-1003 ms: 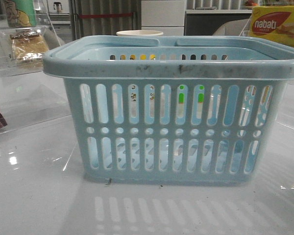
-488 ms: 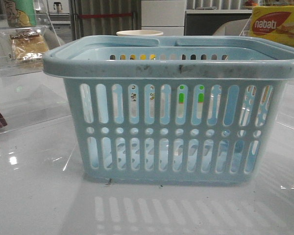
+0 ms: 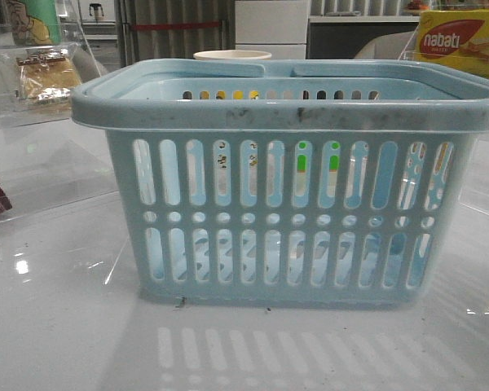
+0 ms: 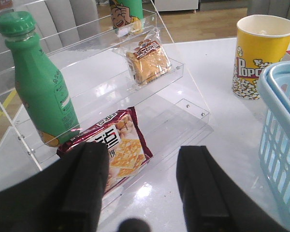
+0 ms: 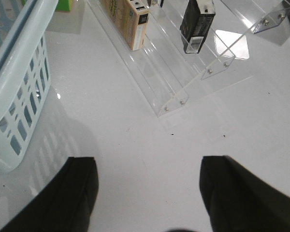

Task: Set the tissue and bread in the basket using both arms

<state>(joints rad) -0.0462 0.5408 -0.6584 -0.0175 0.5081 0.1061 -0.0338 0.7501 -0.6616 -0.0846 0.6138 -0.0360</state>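
Note:
The pale blue basket (image 3: pixel 285 187) stands in the middle of the table, and its side also shows as the basket (image 4: pixel 280 125) and the basket (image 5: pixel 17 77) in the wrist views. The bread (image 4: pixel 147 60), golden-brown in a clear wrapper, lies on a step of the clear acrylic shelf left of the basket; from the front the bread (image 3: pixel 45 77) sits at the far left. My left gripper (image 4: pixel 145 162) is open above the table in front of that shelf, nothing between its fingers. My right gripper (image 5: pixel 147 169) is open over bare table right of the basket. The tissue is out of view.
On the left shelf (image 4: pixel 183 104) stand a green bottle (image 4: pixel 38 87) and a dark red cracker packet (image 4: pixel 121 147). A yellow popcorn cup (image 4: pixel 261 53) stands behind the basket. The right acrylic shelf (image 5: pixel 193 82) holds a tan box (image 5: pixel 128 21) and a black pack (image 5: pixel 197 24). A nabati box (image 3: pixel 460 45) sits at back right.

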